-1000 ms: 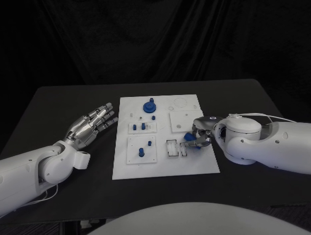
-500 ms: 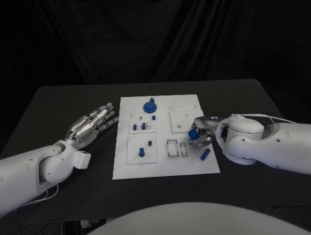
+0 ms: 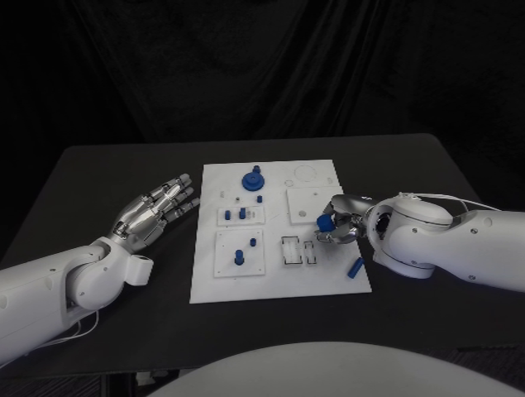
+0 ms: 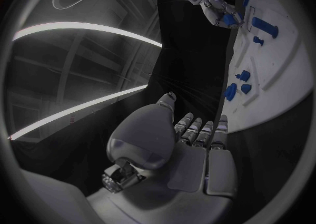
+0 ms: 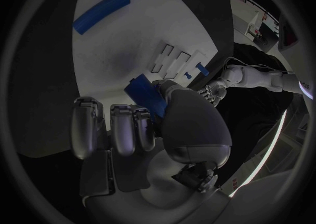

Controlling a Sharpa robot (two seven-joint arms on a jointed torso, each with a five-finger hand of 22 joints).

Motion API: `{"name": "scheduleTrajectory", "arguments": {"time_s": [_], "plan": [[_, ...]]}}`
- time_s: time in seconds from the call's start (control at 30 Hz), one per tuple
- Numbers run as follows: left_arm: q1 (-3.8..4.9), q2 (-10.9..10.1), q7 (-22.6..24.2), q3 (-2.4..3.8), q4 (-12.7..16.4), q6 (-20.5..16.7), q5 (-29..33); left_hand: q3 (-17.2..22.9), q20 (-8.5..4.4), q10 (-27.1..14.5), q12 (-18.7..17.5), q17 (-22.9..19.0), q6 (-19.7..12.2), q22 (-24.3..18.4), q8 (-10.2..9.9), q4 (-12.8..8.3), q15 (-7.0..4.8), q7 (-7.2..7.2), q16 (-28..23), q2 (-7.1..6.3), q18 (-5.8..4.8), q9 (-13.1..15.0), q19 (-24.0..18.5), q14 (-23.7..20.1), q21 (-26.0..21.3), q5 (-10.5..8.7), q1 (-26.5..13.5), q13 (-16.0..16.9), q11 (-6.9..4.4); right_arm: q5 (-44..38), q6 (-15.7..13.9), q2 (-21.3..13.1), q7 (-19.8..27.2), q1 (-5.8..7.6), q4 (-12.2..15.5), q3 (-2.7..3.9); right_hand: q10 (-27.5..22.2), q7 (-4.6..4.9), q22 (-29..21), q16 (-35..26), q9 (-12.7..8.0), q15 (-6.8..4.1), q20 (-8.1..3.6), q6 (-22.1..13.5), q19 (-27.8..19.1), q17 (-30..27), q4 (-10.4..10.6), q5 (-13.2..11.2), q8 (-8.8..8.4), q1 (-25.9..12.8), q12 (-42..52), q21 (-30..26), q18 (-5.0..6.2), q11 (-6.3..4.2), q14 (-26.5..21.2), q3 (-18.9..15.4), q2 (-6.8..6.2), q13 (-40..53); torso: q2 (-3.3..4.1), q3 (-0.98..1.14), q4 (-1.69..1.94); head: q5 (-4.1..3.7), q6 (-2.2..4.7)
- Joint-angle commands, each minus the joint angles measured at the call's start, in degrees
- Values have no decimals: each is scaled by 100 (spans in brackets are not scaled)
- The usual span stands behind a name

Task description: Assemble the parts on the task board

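While right hand [image 5: 148,129] pinches blue part [image 5: 146,96], wrist view reveals grip

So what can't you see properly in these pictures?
- The blue piece in the right robot hand: in the head view the fingers cover most of it, so its shape is unclear; the right wrist view shows part of it, behind the thumb.
- The small blue pegs on the white board: too tiny in the head view to tell apart.
- The left robot hand palm: partly covered by the thumb in the left wrist view.
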Motion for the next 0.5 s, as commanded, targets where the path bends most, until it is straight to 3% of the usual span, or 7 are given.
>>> {"name": "scheduleTrajectory", "arguments": {"time_s": [0.03, 0.17, 0.23, 0.27, 0.5], "plan": [[-10, 11, 204, 6, 4, 88, 30, 44, 51, -15, -23, -4, -24, -8, -10, -16, 26, 15, 21, -14, 118, -3, -3, -32, 18, 24, 41, -6, -24, 429, -374, -33, 179, -8, 82, 2, 589, 2, 1216, -29, 43, -36, -37, -42, 221, 860, 116, -183, 73, -140, 14, -55, 38, -39, 458, -17, 69, 1507, 3, 1, 2, -15, -1], [-12, 21, 199, 6, -4, 96, 30, 44, 51, -15, -23, -4, -24, -8, -10, -16, 26, 15, 21, -14, 118, -3, -3, -32, 18, 24, 41, -6, -24, 958, -327, -47, 152, 1, 152, 2, 589, 0, 1198, -49, 108, -37, -38, -90, 197, 824, 282, -417, 158, -256, 14, -110, 51, -40, 449, -27, 122, 1507, 3, 2, 3, -27, -1], [-13, 30, 194, 6, -6, 103, 30, 44, 51, -15, -23, -4, -24, -8, -10, -16, 26, 15, 21, -14, 118, -3, -3, -32, 18, 24, 41, -6, -24, 1260, -212, -36, 88, 23, 174, 3, 589, 5, 1175, -76, 151, -32, -36, -124, 165, 774, 463, -593, 222, -403, 14, -180, 67, -35, 436, -58, 174, 1507, 1, 2, 0, -23, -1], [-13, 33, 191, 6, -8, 107, 30, 44, 51, -15, -23, -4, -24, -8, -10, -16, 26, 15, 21, -14, 118, -3, -3, -32, 18, 24, 41, -6, -24, 1370, -142, -25, 51, 35, 179, 3, 589, 13, 1149, -115, 184, -23, -30, -167, 129, 706, 501, -871, 267, -568, 14, -259, 85, -26, 418, -107, 232, 1507, 1, 1, -1, -20, -1], [-13, 38, 174, 6, -11, 114, 30, 53, 51, -13, -15, -3, 2, -10, -5, -18, 26, 25, 22, -13, 119, 2, -3, -30, 18, 27, 37, -4, -27, 1694, 240, 86, -176, 85, 164, 3, 589, 24, 1110, -183, 263, -15, -19, -284, 78, 589, 516, -1249, 396, -935, 14, -384, 112, -14, 388, -206, 344, 1507, -10, -7, -11, -3, -1]]}}
